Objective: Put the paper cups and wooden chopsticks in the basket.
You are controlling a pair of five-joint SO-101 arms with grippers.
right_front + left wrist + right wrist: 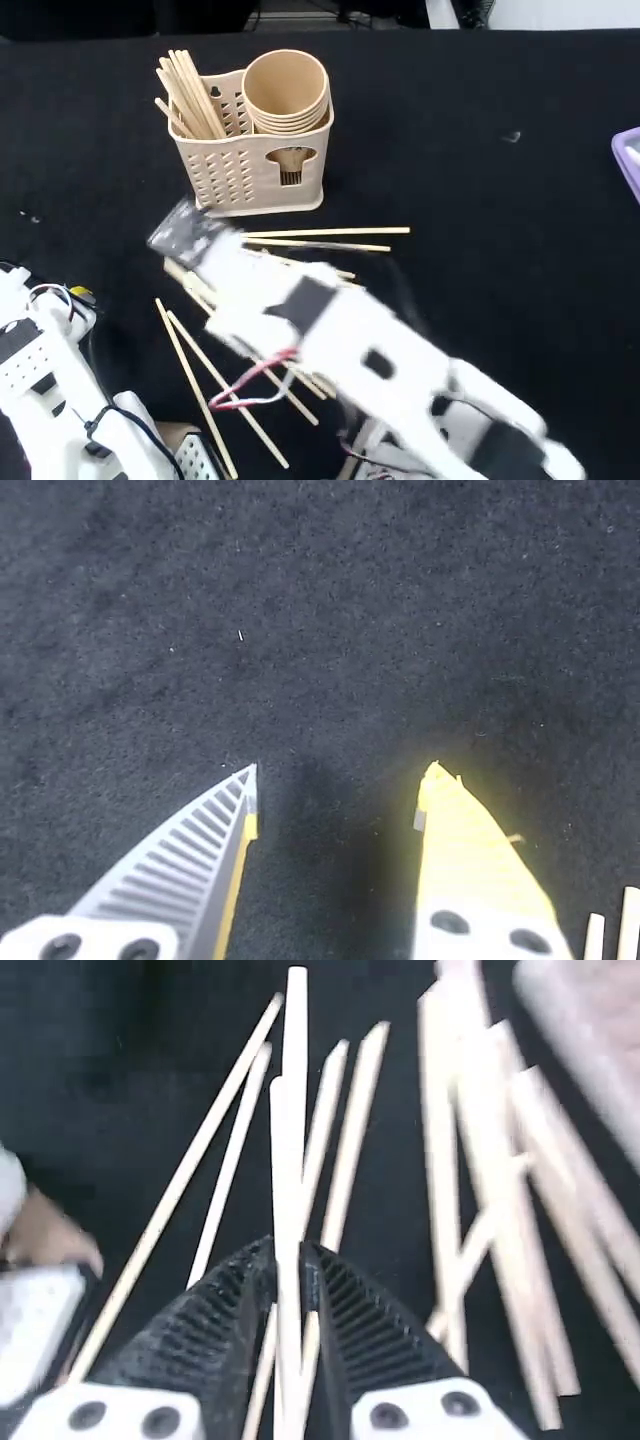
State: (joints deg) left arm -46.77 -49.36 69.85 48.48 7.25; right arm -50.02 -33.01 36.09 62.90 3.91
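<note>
The blurred right arm [370,360] hides part of the loose chopsticks [325,232] beneath it.

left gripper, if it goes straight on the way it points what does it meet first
Probably just the black tablecloth: the open left gripper points at a bare patch of it. The chopstick ends beside it lie off that line.

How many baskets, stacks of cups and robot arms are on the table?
Beige slotted plastic basket: 1
Stack of brown paper cups: 1
White robot arms: 2
Total: 4
</note>
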